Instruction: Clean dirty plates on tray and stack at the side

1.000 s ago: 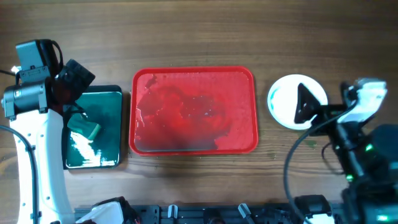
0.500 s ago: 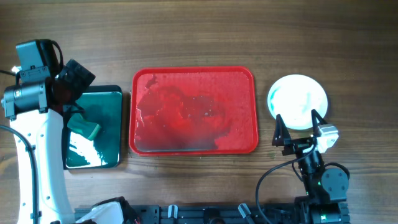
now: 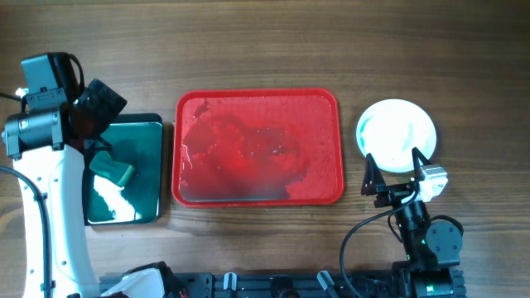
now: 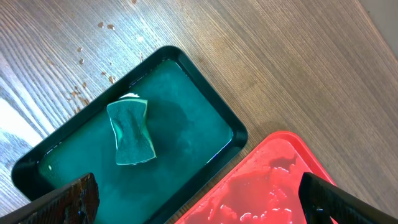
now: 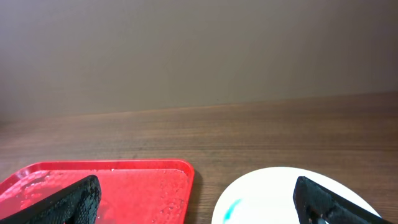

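The red tray [image 3: 257, 147] lies in the middle of the table, wet and with no plates on it. A white plate [image 3: 396, 135] with a teal streak at its left edge sits on the table to the tray's right; I cannot tell whether others lie beneath it. My right gripper [image 3: 393, 165] is open and empty just in front of the plate. In the right wrist view my gripper [image 5: 199, 208] frames the plate [image 5: 292, 196] and the tray's corner [image 5: 124, 183]. My left gripper [image 3: 98, 106] is open and empty, high above the black tray.
A black tray [image 3: 124, 170] of green water holds a green sponge [image 3: 112, 170] left of the red tray. In the left wrist view the sponge [image 4: 130, 132] floats in the black tray [image 4: 233, 134], next to the red tray's corner [image 4: 267, 186].
My right arm has pulled back from over the plate towards the table's front edge, its gripper open. The left arm has not moved.
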Tool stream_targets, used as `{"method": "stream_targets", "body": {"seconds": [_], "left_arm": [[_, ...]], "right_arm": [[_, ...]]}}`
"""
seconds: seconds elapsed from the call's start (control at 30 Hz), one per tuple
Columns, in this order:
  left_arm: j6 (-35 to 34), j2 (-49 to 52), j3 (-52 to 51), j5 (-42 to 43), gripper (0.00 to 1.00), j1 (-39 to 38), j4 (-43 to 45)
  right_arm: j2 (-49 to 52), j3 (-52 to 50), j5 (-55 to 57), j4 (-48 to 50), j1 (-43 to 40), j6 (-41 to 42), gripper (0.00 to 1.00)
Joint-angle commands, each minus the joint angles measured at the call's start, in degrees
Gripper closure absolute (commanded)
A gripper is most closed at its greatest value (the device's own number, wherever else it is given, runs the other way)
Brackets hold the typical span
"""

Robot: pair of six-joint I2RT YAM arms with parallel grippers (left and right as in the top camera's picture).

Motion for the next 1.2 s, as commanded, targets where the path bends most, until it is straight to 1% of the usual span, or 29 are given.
{"method": "stream_targets", "body": {"seconds": [0.0, 0.1, 0.2, 0.27, 0.3, 0.33, 0.4, 0.47, 0.53, 0.6, 0.63, 0.7, 0.77, 0.8, 0.87, 0.93, 1.03, 1.1, 1.17], "left_arm": [[0.46, 0.04, 0.22, 0.26, 0.0, -0.22, 0.13], [0.46, -0.26, 0.22, 0.28, 0.0, -0.26, 0.11], [0.46, -3.37, 0.2, 0.26, 0.0, -2.14, 0.13], [0.46, -7.5, 0.2, 0.26, 0.0, -6.21, 0.13], [0.5, -10.51, 0.2, 0.2, 0.0, -9.42, -0.33], [0.7, -13.2, 0.04, -1.62, 0.0, -11.61, -0.55], [0.7, -17.51, -0.85, -3.13, 0.0, -14.03, -0.48], [0.7, -22.18, -2.71, -3.17, 0.0, -14.84, -0.02], [1.88, -28.22, -8.33, -3.19, 0.0, -14.49, 5.25], [7.8, -35.43, -18.23, -2.12, 0.0, -14.34, 16.11], [11.89, -39.23, -23.89, -0.39, 0.0, -14.34, 22.51], [23.37, -48.28, -37.46, 6.16, 0.0, -14.34, 37.51], [35.71, -56.17, -48.61, 13.86, 0.0, -14.34, 47.41], [39.89, -59.95, -53.68, 15.76, 0.0, -14.34, 50.99], [40.81, -67.58, -63.63, 14.82, 0.0, -14.1, 57.46], [40.79, -72.74, -70.16, 14.67, 0.0, -13.4, 60.65], [40.79, -77.2, -75.06, 13.75, 0.0, -12.87, 60.89], [40.79, -77.85, -77.59, 13.03, 0.0, -12.83, 61.09], [40.76, -77.85, -78.18, 13.09, 0.0, -12.83, 59.25]], "right_arm": [[0.09, -0.15, -0.87, 0.11, -0.24, 0.39, 0.0], [0.09, -0.15, -0.87, 0.11, -0.24, 0.42, 0.0], [0.09, -0.15, -0.87, 0.11, -0.24, 0.42, 0.0], [0.09, -0.15, -0.87, 0.11, -0.24, 0.42, 0.0], [0.09, -0.15, -0.87, 0.11, -0.24, 0.39, 0.0], [0.09, -0.15, -0.87, 0.11, -0.24, 0.42, 0.0], [0.09, -0.15, -0.87, 0.11, -0.24, 0.42, 0.0], [0.09, -0.15, -0.87, 0.11, -0.24, 0.44, 0.0], [0.09, -0.15, -0.87, 0.11, -0.24, 0.39, 0.0], [0.09, -0.15, -0.87, 0.11, -0.24, 0.42, 0.0], [0.09, -0.15, -0.87, 0.11, -0.24, 0.39, 0.0], [0.09, -0.15, -0.87, 0.11, -0.24, 0.39, 0.0], [0.09, -0.15, -0.87, 0.11, -0.24, 0.42, 0.0], [0.09, -0.15, -0.87, 0.11, -0.24, 0.42, 0.0], [0.11, -0.15, -0.87, 0.11, -0.24, 0.39, 0.0], [0.11, -0.15, -0.87, 0.11, -0.24, 0.39, 0.0], [0.13, -0.15, -0.85, 0.11, -0.24, 0.37, 0.0], [0.13, -0.15, -0.87, 0.11, -0.24, 0.39, 0.0], [0.13, -0.15, -0.87, 0.11, -0.24, 0.37, 0.0]]}}
